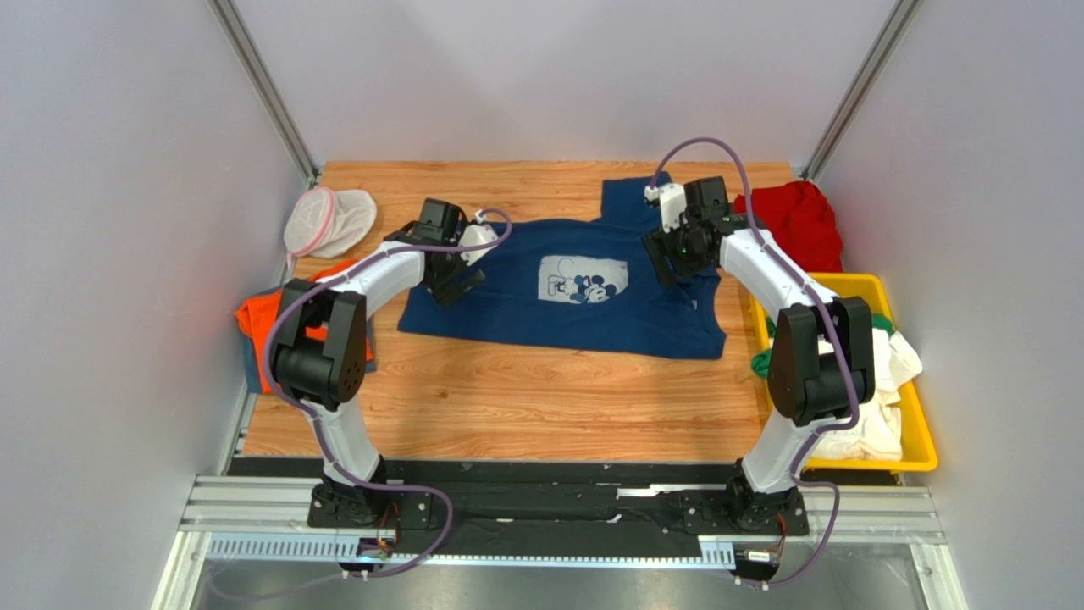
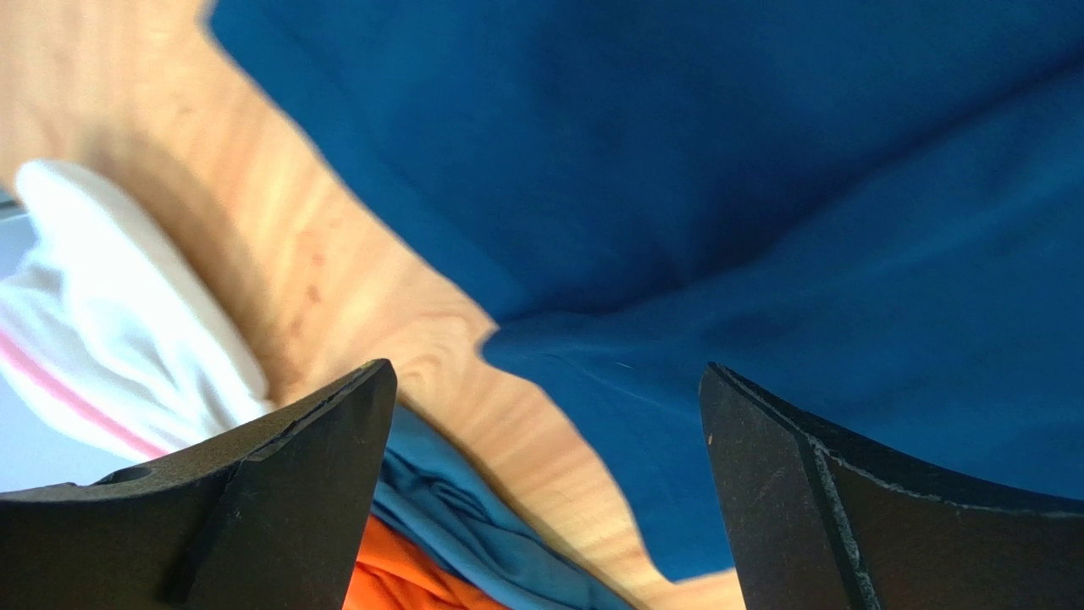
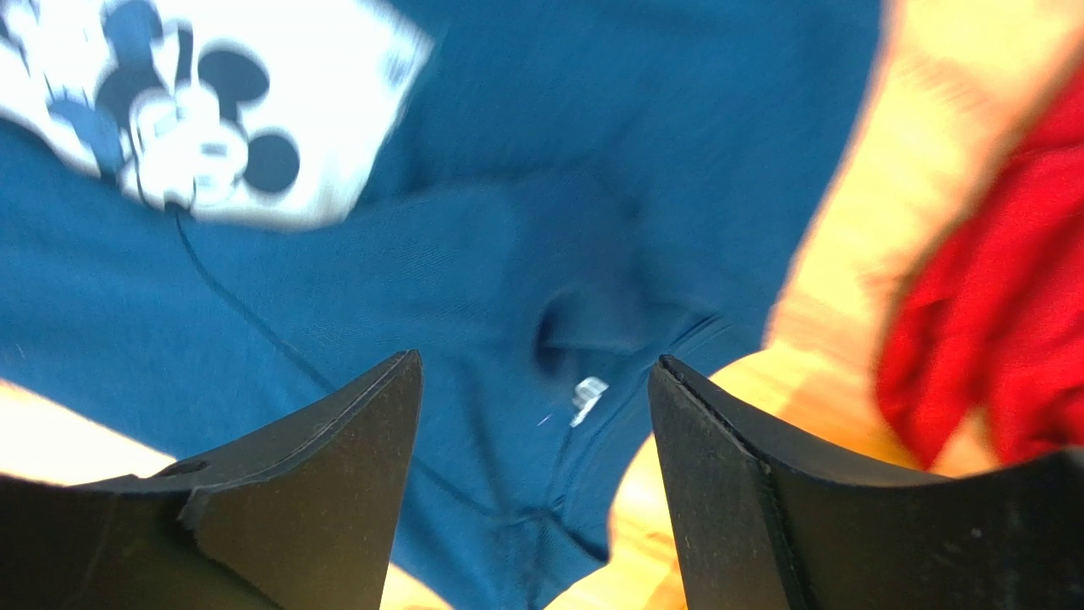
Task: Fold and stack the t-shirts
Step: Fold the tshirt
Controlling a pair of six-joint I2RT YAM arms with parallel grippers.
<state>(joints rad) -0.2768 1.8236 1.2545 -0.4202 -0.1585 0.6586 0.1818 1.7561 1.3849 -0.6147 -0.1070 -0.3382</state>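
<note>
While the 2 grippers hang wide and empty, the navy t-shirt point(image 1: 560, 320) lies flat between them, its long axis running from the left gripper point(image 1: 454, 282) to the right gripper point(image 1: 671, 258). Its collar tag point(image 3: 587, 397) sits just ahead, between the right fingers point(image 3: 299, 496).

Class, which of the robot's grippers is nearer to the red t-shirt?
Right. The right gripper hangs over the right end of the navy t-shirt, close to the red t-shirt; the left gripper is over its left end.
</note>
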